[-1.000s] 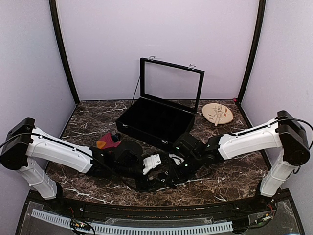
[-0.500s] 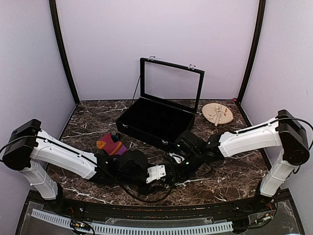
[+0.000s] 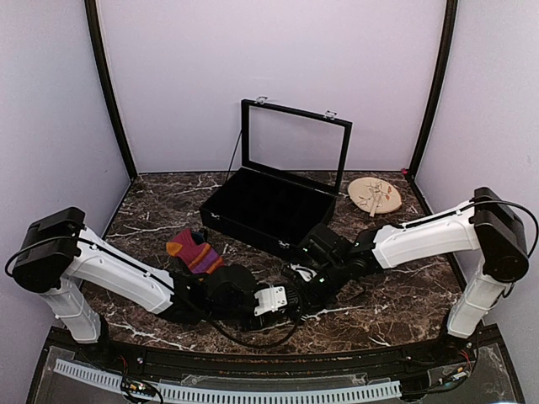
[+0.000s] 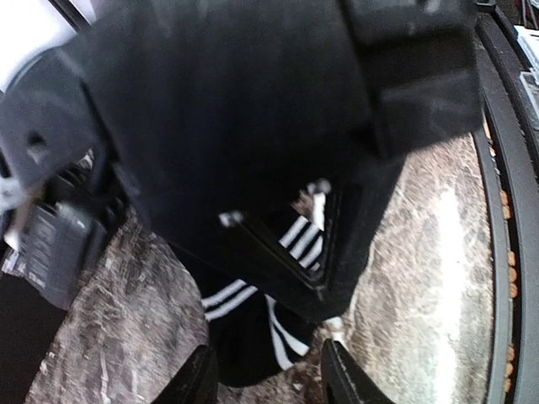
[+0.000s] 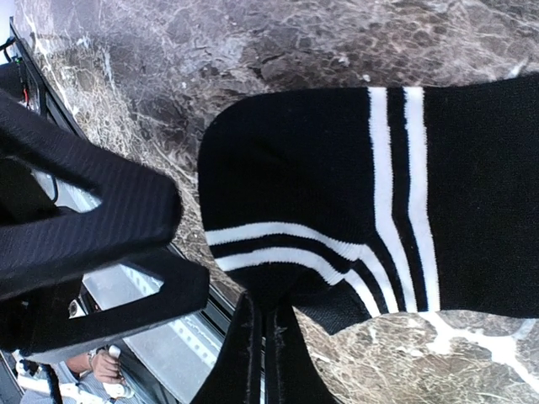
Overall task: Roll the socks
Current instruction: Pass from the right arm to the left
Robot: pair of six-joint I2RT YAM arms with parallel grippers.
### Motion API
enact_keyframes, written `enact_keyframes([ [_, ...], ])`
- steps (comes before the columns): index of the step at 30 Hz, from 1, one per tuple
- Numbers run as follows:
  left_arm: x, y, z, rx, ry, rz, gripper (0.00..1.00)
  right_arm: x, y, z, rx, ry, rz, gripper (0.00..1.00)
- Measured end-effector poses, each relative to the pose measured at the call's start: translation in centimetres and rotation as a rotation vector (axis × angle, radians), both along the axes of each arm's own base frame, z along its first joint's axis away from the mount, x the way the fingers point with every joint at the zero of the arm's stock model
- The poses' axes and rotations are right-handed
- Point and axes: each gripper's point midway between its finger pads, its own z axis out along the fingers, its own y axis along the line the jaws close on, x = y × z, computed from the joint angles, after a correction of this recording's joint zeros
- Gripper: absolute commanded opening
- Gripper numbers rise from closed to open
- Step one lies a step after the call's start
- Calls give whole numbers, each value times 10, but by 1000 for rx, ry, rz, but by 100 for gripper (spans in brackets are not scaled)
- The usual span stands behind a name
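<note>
The black sock (image 5: pixel 337 194) is pinched by the closed right claw (image 5: pixel 263 353); the left claw (image 4: pixel 269 358) is spread apart around it.

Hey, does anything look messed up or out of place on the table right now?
Nothing spilled or damaged. The black sock lies folded over itself, its white stripes meeting at an angle, pinched by the right gripper; the striped sock lies apart to the left.

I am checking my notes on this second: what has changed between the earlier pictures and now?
The left gripper moved down, turned and partly closed, uncovering more of the striped sock. The right gripper stayed shut on the black sock; the open case did not move.
</note>
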Motion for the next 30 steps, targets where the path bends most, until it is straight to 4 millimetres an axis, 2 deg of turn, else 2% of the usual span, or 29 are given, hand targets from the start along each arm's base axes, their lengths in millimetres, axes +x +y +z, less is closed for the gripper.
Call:
enact_keyframes([
  [3, 2, -3, 3, -13, -21, -4, 38, 1, 0, 1, 0, 3, 2, 0],
  [13, -7, 0, -6, 3, -5, -44, 38, 6, 4, 7, 11, -3, -3, 0],
  [21, -6, 1, -9, 14, -16, -46, 38, 6, 4, 6, 6, -4, 9, 0],
  [26, -5, 2, -19, 41, -18, -47, 29, 5, 3, 5, 1, 2, 10, 0],
  [30, -4, 1, -20, 47, -26, -50, 28, 4, 3, 5, 2, 7, 12, 0],
])
